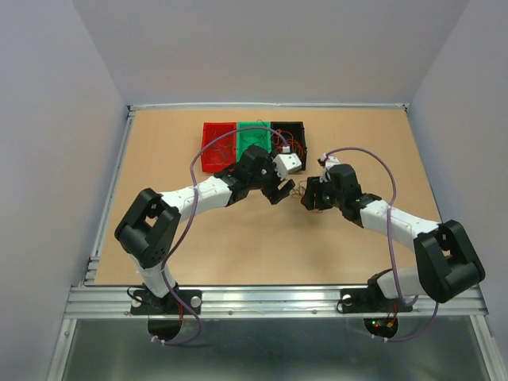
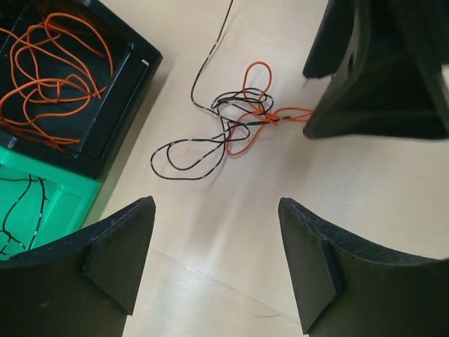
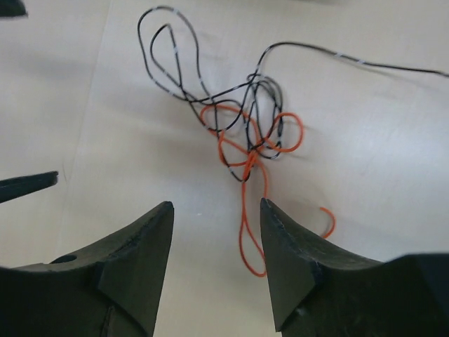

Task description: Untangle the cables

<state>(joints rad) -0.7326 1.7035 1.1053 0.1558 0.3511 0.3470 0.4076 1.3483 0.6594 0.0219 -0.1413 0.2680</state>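
The cables (image 2: 231, 130) are a small tangle of thin black and orange wires lying on the wooden table between my two grippers, seen as a tiny clump (image 1: 294, 188) from above. One black strand runs away to the right. My left gripper (image 2: 216, 203) is open and empty, a little short of the tangle. My right gripper (image 3: 217, 203) is open too. A long orange loop (image 3: 245, 232) of the tangle (image 3: 245, 126) reaches down between its fingers, close to the right finger (image 3: 295, 267), lying on the table ungripped. From above, both grippers (image 1: 283, 191) (image 1: 305, 198) face each other.
Three bins stand side by side at the back: red (image 1: 218, 147), green (image 1: 254, 135) and black (image 1: 290, 131). The black bin (image 2: 123, 105) holds loose orange wires (image 2: 49, 77). In the green bin (image 2: 63, 203) lies a dark wire. Bare wooden table surrounds the tangle.
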